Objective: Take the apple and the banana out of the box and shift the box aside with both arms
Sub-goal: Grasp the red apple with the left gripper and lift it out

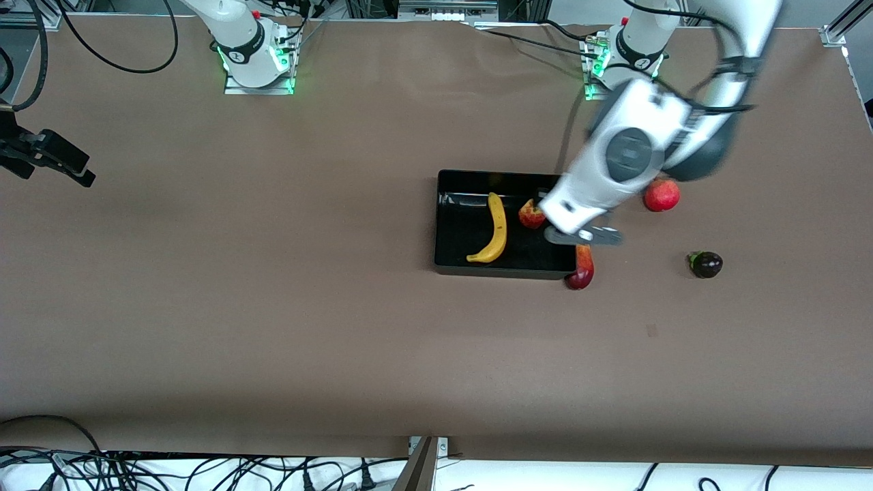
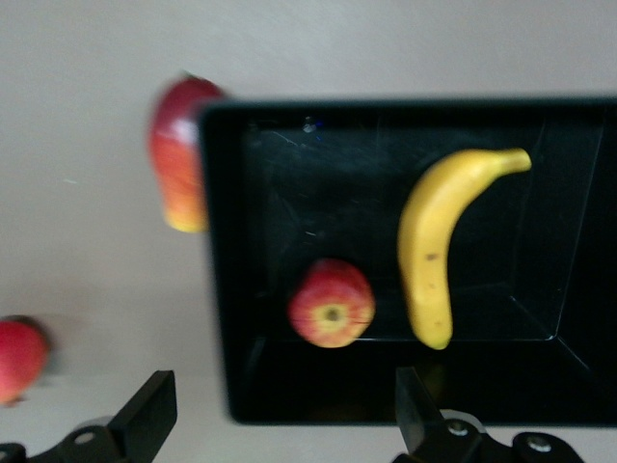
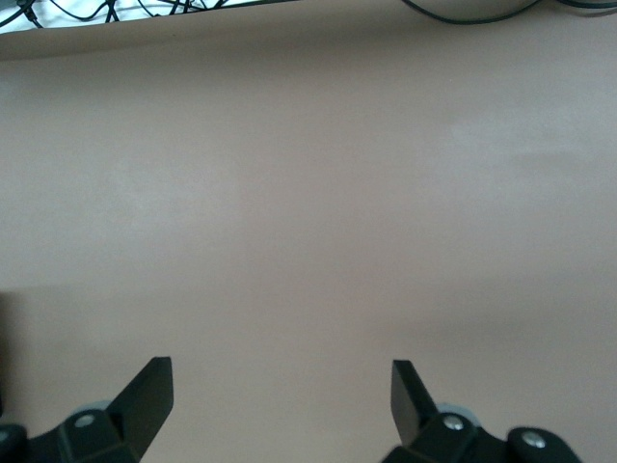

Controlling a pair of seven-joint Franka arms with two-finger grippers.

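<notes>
The black box (image 1: 441, 225) lies mid-table with the yellow banana (image 1: 494, 232) and the red-yellow apple (image 1: 531, 215) inside it. The red-orange mango (image 1: 581, 269) lies on the table against the box's corner at the left arm's end. The red pomegranate (image 1: 661, 195) and the dark purple fruit (image 1: 705, 264) lie farther toward that end. My left gripper (image 1: 584, 236) hangs open and empty over the box's wall beside the apple. The left wrist view shows the left gripper (image 2: 280, 415), box (image 2: 217, 270), banana (image 2: 439, 251), apple (image 2: 331, 302), mango (image 2: 178, 154) and pomegranate (image 2: 17, 357). My right gripper (image 1: 75, 167) waits open at its end of the table.
Brown paper covers the table (image 1: 273, 307). Under the right gripper (image 3: 280, 400) the right wrist view shows only bare table (image 3: 308, 212). Cables (image 1: 204, 474) hang off the table's edge nearest the front camera.
</notes>
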